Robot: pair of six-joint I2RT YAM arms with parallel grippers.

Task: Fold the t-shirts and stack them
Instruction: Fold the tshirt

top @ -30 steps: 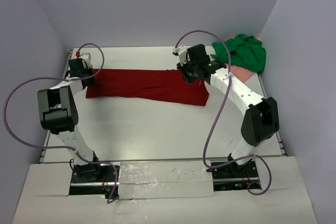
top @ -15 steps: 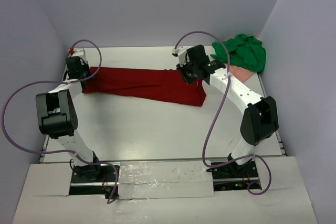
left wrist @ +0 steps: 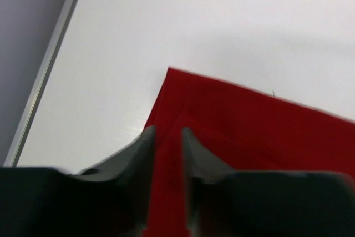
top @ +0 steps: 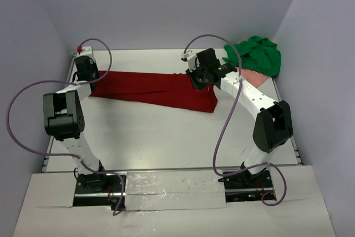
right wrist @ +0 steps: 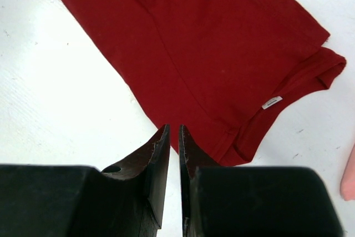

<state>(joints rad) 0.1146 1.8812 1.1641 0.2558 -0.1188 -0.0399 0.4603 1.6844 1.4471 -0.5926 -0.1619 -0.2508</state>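
White table (top: pixel 166 137), red t-shirt (top: pixel 155 88) flat, green t-shirt (top: pixel 258 54) crumpled

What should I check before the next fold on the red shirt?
1. Dark red t-shirt lies flat in a long band: ok.
2. Left gripper at the shirt's left end, jaws apart, cloth showing between them; snagged or free: cannot tell.
3. Right gripper ready to grasp: not ok, jaws nearly together, nothing held.
4. Green t-shirt and pink t-shirt lie apart from the red one: ok.
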